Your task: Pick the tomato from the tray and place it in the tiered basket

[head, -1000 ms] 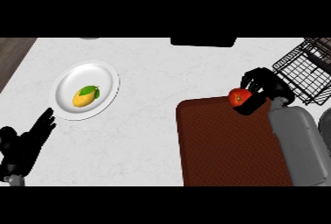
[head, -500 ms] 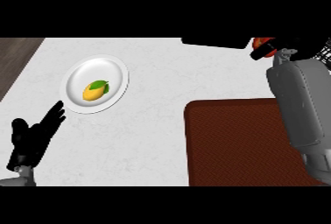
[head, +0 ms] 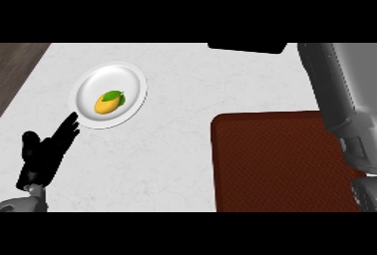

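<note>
Head view: left hand (head: 46,152) rests lower left, fingers straight. Right forearm (head: 340,94) runs up right edge, its hand out of frame. Brown tray (head: 280,164) lower right. White plate (head: 110,94) upper left holds yellow fruit (head: 106,103).

White marble counter (head: 191,84) filled the view. White plate (head: 110,94) sat at ten o'clock, carrying a yellow fruit with a green leaf (head: 107,102). Dark red tray (head: 280,164) lay at four o'clock — bare. Left hand (head: 46,152) rested at eight o'clock, fingers straight, tips just short of the plate. Right forearm (head: 337,94) ran up the three o'clock edge — its hand out of view.
</note>
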